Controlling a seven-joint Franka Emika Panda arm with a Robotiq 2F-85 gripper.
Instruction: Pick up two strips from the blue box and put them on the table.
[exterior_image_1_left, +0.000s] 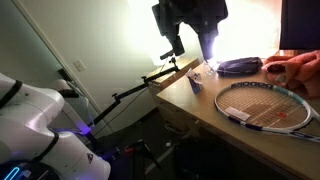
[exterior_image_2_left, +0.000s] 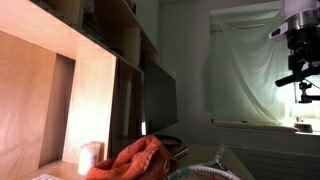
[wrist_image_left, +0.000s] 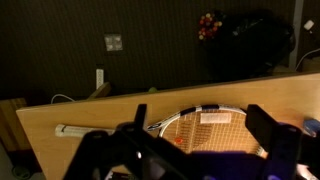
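My gripper (exterior_image_1_left: 193, 48) hangs high above the left part of the table (exterior_image_1_left: 205, 112), open and empty. It also shows at the upper right of an exterior view (exterior_image_2_left: 303, 88). In the wrist view its two dark fingers (wrist_image_left: 200, 120) are spread wide over the table (wrist_image_left: 60, 112), with nothing between them. A small bluish-white object that looks like the blue box (exterior_image_1_left: 196, 79) stands near the table's end, left of the racket. A white elongated piece (wrist_image_left: 75, 130) lies on the table; whether it is a strip I cannot tell.
A tennis racket (exterior_image_1_left: 265, 105) (wrist_image_left: 205, 128) lies flat on the table. A dark oval pouch (exterior_image_1_left: 238, 66) and an orange cloth (exterior_image_1_left: 295, 68) (exterior_image_2_left: 135, 160) lie at the back. A lamp arm (exterior_image_1_left: 130, 88) reaches past the table's end.
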